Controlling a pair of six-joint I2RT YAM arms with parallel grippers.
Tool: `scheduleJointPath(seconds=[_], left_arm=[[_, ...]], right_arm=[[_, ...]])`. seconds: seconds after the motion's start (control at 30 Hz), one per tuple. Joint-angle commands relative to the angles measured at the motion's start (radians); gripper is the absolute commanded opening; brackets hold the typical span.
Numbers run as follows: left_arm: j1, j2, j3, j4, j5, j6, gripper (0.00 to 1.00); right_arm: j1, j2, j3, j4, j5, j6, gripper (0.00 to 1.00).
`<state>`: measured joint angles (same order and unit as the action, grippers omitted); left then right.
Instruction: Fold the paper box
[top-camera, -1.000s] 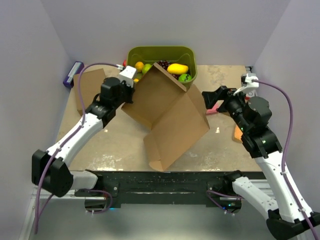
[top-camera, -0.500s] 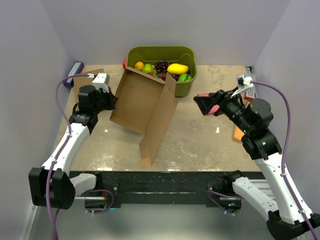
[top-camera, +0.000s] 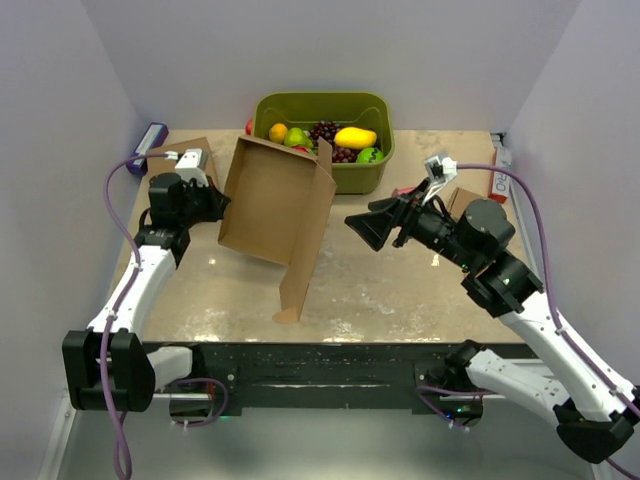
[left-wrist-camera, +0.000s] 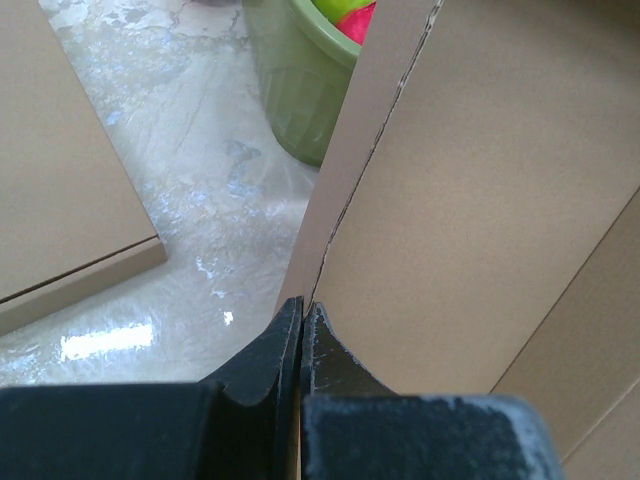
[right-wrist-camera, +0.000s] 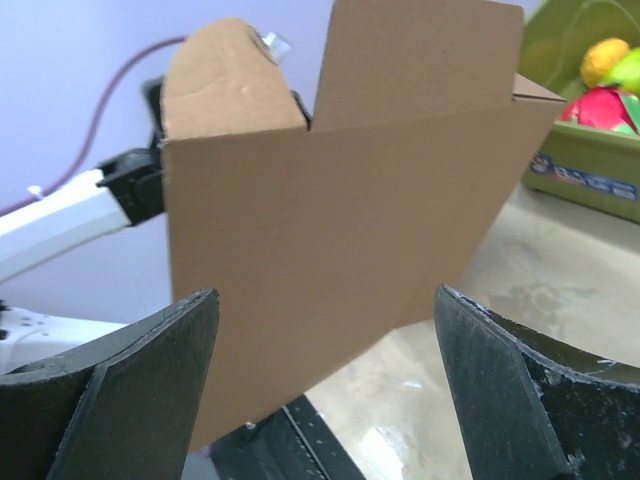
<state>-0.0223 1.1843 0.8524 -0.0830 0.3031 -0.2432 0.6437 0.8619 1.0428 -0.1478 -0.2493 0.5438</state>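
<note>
Standing on edge, paper box (top-camera: 270, 200) runs front-to-back approx.

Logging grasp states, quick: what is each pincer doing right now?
Left pincer: shut on an edge of the plain brown corrugated cardboard box.
Right pincer: open, holding nothing.

My top camera looks down from above and behind my bases, taking in the desk (top-camera: 400, 290) to its far edge. My left wrist camera sits tight against the paper box (left-wrist-camera: 480, 220); my right views it from farther off, facing the right side.
</note>
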Motion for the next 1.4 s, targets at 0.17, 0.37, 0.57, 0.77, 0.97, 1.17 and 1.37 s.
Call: scheduleJointPath(seconds=[0.17, 0.37, 0.57, 0.77, 0.97, 1.17, 1.37], left_arm=[[0.009, -0.020, -0.007, 0.062, 0.014, -0.025, 0.00], [0.009, -0.029, -0.012, 0.066, 0.019, -0.025, 0.00], [0.009, -0.049, -0.021, 0.068, 0.021, -0.027, 0.00], [0.009, -0.098, -0.042, 0.068, 0.039, -0.013, 0.03], [0.007, -0.209, -0.113, 0.160, 0.120, 0.010, 0.53], [0.005, -0.317, -0.133, 0.190, 0.169, 0.038, 0.83], [-0.001, -0.345, -0.085, 0.261, 0.281, 0.093, 0.88]], right_arm=[[0.163, 0.032, 0.109, 0.034, 0.117, 0.051, 0.85], [0.303, 0.146, 0.233, -0.139, 0.352, 0.024, 0.78], [0.333, 0.250, 0.319, -0.326, 0.556, 0.042, 0.59], [0.340, 0.266, 0.333, -0.361, 0.639, 0.012, 0.26], [0.340, 0.262, 0.394, -0.397, 0.674, -0.122, 0.00], [0.335, 0.331, 0.517, -0.496, 0.716, -0.264, 0.00], [0.278, 0.488, 0.744, -0.657, 0.498, -0.519, 0.00]])
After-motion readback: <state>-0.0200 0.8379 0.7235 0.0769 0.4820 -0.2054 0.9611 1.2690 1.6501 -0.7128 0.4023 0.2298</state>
